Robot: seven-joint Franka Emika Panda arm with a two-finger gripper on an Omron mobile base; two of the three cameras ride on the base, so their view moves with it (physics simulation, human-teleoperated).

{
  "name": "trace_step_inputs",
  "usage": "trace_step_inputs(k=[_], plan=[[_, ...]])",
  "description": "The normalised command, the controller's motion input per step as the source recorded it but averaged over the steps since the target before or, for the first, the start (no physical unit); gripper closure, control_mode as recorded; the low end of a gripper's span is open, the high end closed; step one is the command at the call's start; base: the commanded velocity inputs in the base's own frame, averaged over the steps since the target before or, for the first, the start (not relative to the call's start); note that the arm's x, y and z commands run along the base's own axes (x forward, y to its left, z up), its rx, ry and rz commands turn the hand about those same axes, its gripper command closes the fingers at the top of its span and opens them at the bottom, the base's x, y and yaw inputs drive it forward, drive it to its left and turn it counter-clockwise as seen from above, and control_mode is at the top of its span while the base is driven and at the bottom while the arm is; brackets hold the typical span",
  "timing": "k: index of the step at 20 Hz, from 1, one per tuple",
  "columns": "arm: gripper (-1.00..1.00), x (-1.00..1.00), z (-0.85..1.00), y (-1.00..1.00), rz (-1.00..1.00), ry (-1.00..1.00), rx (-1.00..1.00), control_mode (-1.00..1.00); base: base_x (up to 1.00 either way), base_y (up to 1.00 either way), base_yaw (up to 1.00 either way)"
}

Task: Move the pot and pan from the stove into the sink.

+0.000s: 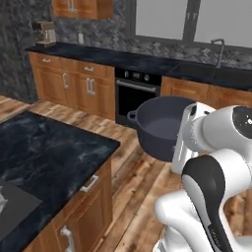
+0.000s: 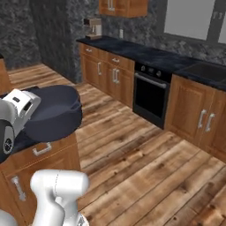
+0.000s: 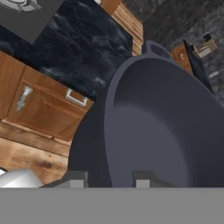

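Gripper (image 3: 109, 178) pinches the pot (image 1: 160, 125) by its near wall, 1 finger inside, 1 outside; sink (image 1: 216, 72) lies well ahead-right, across the floor.

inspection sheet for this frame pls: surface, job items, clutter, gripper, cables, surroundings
Surface: dark marble island counter, with a corner of the stove at its near end.
Job's things: pot off the stove, lifted in the air over the wood floor, tilted, inside bare. Sink with faucet in the far counter under the window. Pan: nothing seen.
Clutter: coffee machine on the far counter.
Gripper: gripper shut on the pot, one finger on each side of its rim wall.
Cables: nothing seen.
Surroundings: built-in oven, wood cabinets, stone backsplash, window.
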Motion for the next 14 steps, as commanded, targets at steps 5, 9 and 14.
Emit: trace_step_inputs(k=[5, 9, 14], plan=[[1.0, 0.0, 0.0, 0.0, 0.0, 0.0, 0.0, 1.0, 0.09, -0.34, -0.43], [1.0, 0.0, 0.0, 0.0, 0.0, 0.0, 0.0, 1.0, 0.09, -0.39, -0.42], [1.0, 0.0, 0.0, 0.0, 0.0, 0.0, 0.0, 1.0, 0.09, -0.41, -0.4]])
